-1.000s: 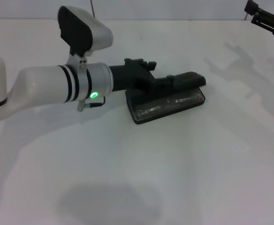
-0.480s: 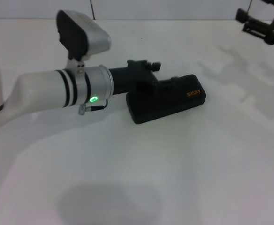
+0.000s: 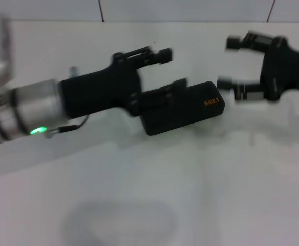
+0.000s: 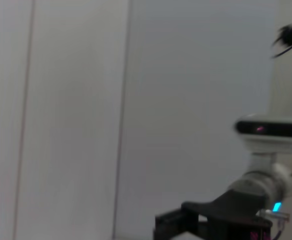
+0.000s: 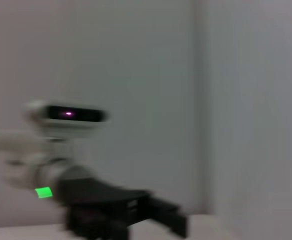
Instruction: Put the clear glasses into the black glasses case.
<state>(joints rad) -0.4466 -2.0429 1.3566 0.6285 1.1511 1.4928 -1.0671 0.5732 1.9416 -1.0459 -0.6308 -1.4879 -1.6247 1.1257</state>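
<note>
The black glasses case (image 3: 183,108) lies shut at the middle of the table, its orange lettering (image 3: 212,101) facing up. The clear glasses are hidden. My left gripper (image 3: 171,69) is open well above the case's far left end. Its lower finger (image 3: 174,86) sits over the lid edge, not touching it. My right gripper (image 3: 229,63) hangs open just beyond the case's right end, with nothing between its fingers. The left wrist view shows the right arm's gripper (image 4: 206,222) farther off. The right wrist view shows the left arm's gripper (image 5: 121,212).
The white table (image 3: 139,195) spreads wide in front of the case. A pale tiled wall (image 3: 190,9) rises behind the table's far edge.
The case lid, open a second ago with the glasses inside, is now shut. My left gripper has pulled up and back. My right gripper has swung in from the far right corner.
</note>
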